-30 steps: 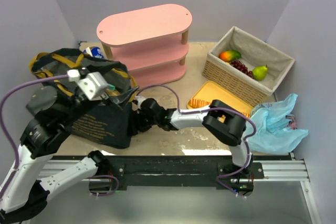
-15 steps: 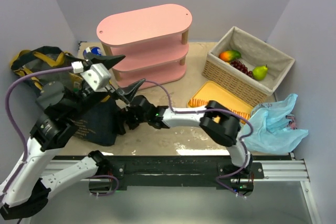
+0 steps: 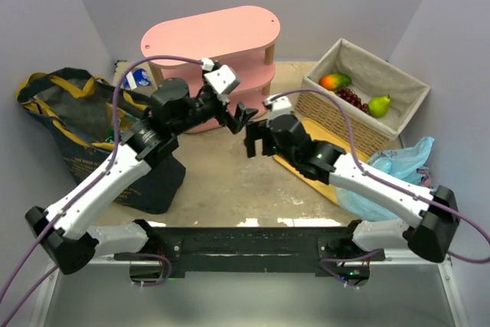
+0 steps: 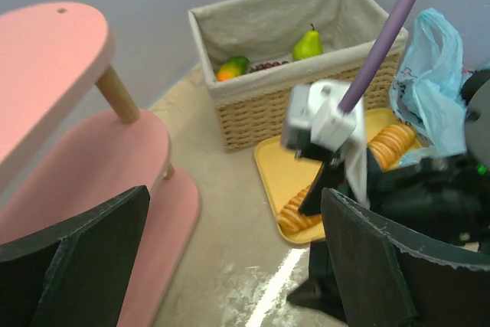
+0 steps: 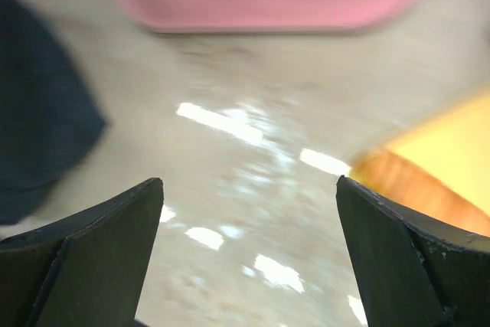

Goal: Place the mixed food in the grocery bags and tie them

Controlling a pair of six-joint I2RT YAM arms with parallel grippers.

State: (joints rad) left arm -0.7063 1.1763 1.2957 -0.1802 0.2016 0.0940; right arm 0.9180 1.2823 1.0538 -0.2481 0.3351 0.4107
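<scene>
Scene: a two-armed robot at a beige counter, seen from above, with a pink three-tier shelf unit (image 3: 210,36) along the back edge.
Left gripper (image 3: 242,116): hovers over the middle of the counter just in front of the shelf. Its wrist view shows the jaws spread wide, with nothing between them.
Right gripper (image 3: 255,140): just beside the left one, near the counter's centre. Jaws also spread wide and empty, over bare counter in a blurred wrist view.
Denim tote (image 3: 73,112): stands against the left edge, mouth open, mustard handles draped over its rim. Its contents cannot be made out.
Plastic carrier bag (image 3: 402,178): light blue, slumped and crumpled at the right edge toward the near corner.
Wicker basket (image 3: 325,105): back right corner, holding a mango (image 3: 334,80), dark grapes (image 3: 351,98) and a pear (image 3: 379,105).
Ridged bread (image 4: 390,143): lies on a yellow tray (image 4: 279,170) in front of the basket, partly hidden under the right arm.
Progress: judged early; fruit and bread are not yet bagged, and neither bag is tied.
Risks: the two grippers are close enough that a careless swing could knock them together. The right arm's cable arches over the tray and basket and could snag. The limp carrier bag may fold shut when food is pushed in.
</scene>
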